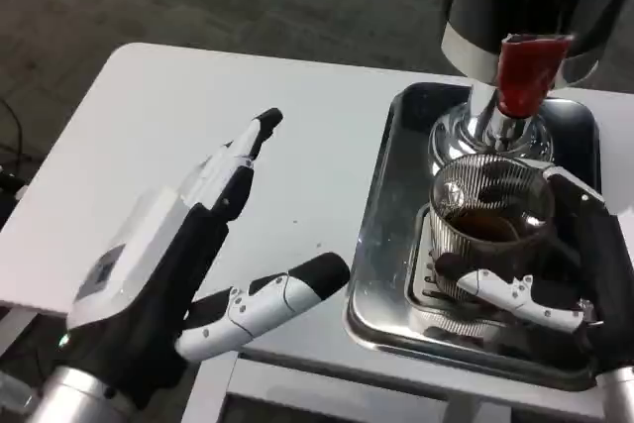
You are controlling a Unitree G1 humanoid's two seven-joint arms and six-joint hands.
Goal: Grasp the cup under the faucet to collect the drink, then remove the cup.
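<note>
Light falls on me evenly from above, bright on the white table (149, 136) and dim over the floor beyond it. My metal tray (381, 245) throws back soft glare and dark reflections. The picture is slightly soft and grainy, and my near left hand (168, 274) looks blurred.

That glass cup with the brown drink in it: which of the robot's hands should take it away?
The right hand, I'd say. Its fingers already wrap the cup under the faucet on the metal tray. The left hand hovers open over the white table, apart from the tray.
</note>
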